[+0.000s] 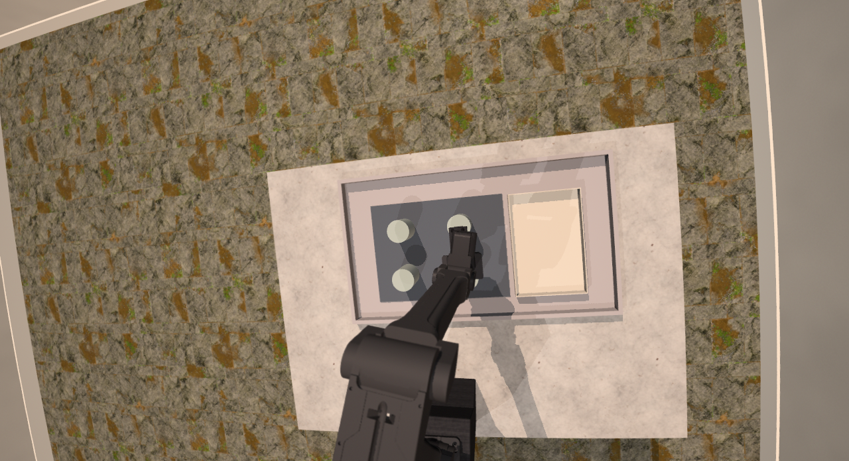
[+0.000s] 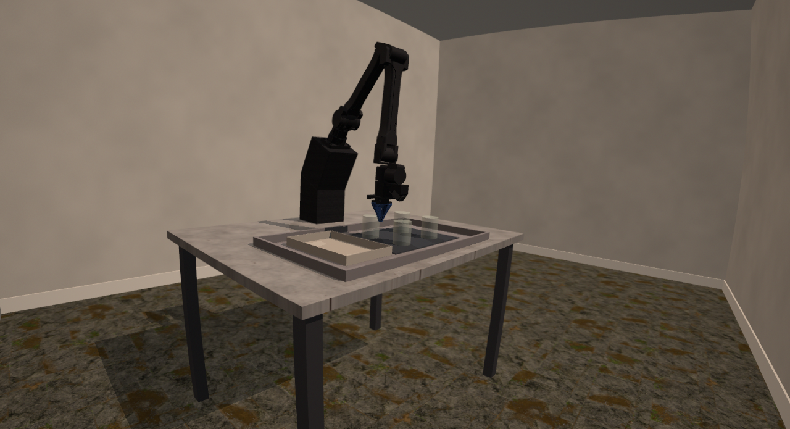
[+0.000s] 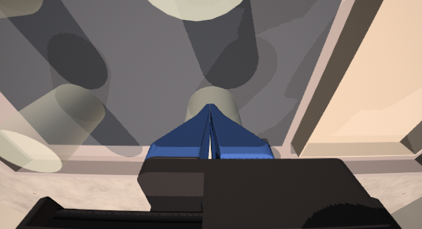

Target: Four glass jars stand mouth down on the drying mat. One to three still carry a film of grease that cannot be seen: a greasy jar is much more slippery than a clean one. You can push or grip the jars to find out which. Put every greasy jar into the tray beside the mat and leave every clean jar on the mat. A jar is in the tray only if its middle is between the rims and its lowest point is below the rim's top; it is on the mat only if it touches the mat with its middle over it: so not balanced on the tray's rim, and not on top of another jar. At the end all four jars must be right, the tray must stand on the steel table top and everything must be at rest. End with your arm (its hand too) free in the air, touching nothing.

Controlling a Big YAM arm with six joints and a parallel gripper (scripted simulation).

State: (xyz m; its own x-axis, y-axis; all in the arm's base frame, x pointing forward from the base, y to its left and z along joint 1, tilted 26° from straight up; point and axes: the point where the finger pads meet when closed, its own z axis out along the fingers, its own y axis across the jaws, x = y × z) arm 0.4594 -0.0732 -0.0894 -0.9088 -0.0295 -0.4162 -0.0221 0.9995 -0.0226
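Jars: 4 on mat [image 1: 433, 205], 0 in tray [image 1: 584, 245]; gripper [image 3: 210, 107] jaws pressed together, nothing betw.

steel table [image 1: 593, 369] carries mat [image 1: 427, 211], tray [image 1: 584, 245].

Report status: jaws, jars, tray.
Gripper shut, holding nothing, above the mat. No jar in the tray. Nearest jar below the fingertips.
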